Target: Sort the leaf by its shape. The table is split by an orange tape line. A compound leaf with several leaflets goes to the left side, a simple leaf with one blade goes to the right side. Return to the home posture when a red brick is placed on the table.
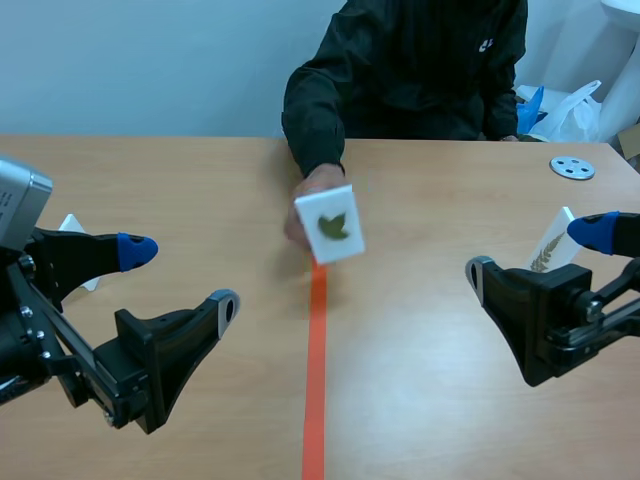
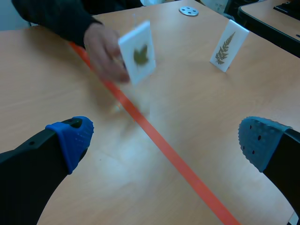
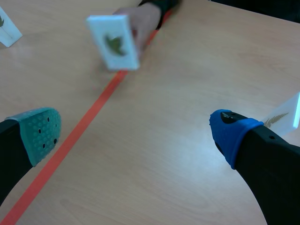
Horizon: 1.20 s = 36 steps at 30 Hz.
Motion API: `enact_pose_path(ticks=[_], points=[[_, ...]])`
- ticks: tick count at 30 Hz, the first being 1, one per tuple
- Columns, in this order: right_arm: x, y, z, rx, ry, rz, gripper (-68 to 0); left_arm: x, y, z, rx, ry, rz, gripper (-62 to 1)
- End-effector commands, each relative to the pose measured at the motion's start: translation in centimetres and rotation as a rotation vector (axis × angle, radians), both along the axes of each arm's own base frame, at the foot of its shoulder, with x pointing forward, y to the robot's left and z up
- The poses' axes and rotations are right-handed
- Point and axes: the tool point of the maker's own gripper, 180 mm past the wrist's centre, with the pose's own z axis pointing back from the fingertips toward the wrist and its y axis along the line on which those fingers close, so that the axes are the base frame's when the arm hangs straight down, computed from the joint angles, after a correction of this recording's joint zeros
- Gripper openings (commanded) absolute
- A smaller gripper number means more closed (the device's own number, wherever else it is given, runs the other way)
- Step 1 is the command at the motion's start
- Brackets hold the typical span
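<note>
Both claws gape wide and grip nothing: the left gripper (image 1: 182, 277) sits low at the near left and the right gripper (image 1: 535, 252) at the near right, 1 on each side of the orange tape line (image 1: 316, 370). At the line's far end a person's hand (image 1: 305, 195) holds a tilted white leaf card (image 1: 331, 225). Its green leaf is blurred, seemingly 1 blade, and I cannot tell whether the card touches the table. A fern card (image 1: 548, 248) stands on the right, half hidden behind the right gripper. A 3rd card (image 1: 75, 225) on the left is mostly hidden behind the left gripper, its leaf too small to read. A grey disc (image 1: 572, 167) lies far right, near plastic bags (image 1: 565, 110).
</note>
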Motion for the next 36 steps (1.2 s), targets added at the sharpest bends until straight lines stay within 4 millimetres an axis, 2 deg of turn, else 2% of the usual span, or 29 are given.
enact_pose_path(ticks=[1,32,36], points=[[0.47,-0.1,0.97,0.006,-0.035,0.0,0.4,0.45,0.21,0.88,-0.019,-0.029,0.013,1.4],[0.47,-0.09,0.96,0.006,-0.035,0.0,0.4,0.28,0.0,0.88,-0.019,-0.028,-0.004,1.4],[0.47,-0.09,0.96,0.006,-0.035,0.0,0.4,0.4,-0.13,0.78,0.03,-0.053,-0.026,1.4]])
